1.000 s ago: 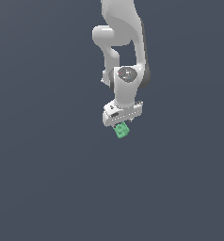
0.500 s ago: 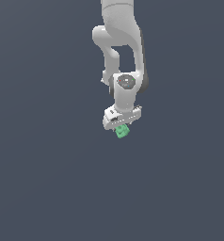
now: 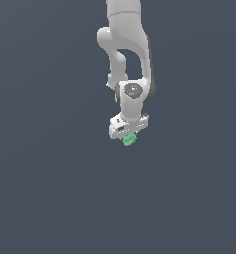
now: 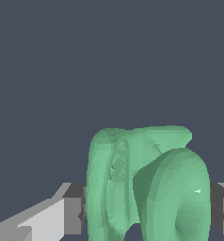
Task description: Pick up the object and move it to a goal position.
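The object (image 3: pixel 128 140) is a small bright green lumpy piece. It pokes out below the white gripper (image 3: pixel 129 136) in the exterior view. In the wrist view the object (image 4: pixel 147 183) fills the space between the two fingers (image 4: pixel 72 214), which press on it from both sides. The gripper is shut on the object, which still rests on the dark grey surface. Most of the object is hidden by the hand in the exterior view.
The white arm (image 3: pixel 126 49) comes down from the top of the exterior view. A plain dark grey surface (image 3: pixel 50 188) lies all around.
The gripper has moved slightly downward over the green object. The grip is unchanged.
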Robot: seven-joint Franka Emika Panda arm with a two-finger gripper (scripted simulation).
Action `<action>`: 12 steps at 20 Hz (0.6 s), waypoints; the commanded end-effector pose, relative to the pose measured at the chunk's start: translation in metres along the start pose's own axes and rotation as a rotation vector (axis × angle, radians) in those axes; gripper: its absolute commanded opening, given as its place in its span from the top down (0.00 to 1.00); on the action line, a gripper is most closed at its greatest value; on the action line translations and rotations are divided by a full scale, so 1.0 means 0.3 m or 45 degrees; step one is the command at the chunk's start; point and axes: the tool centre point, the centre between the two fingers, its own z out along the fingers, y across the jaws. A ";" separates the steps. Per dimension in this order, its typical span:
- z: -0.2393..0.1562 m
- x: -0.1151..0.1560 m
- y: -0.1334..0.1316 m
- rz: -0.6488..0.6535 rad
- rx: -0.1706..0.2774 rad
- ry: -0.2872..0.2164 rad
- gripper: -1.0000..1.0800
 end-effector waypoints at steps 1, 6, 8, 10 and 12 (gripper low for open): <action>0.004 -0.003 0.002 0.002 0.000 -0.002 1.00; 0.004 -0.003 0.002 0.002 0.000 -0.002 1.00; 0.000 0.001 0.000 0.000 0.000 0.001 1.00; -0.004 0.002 0.000 0.000 0.000 0.001 1.00; -0.015 0.004 0.001 0.000 0.000 0.001 1.00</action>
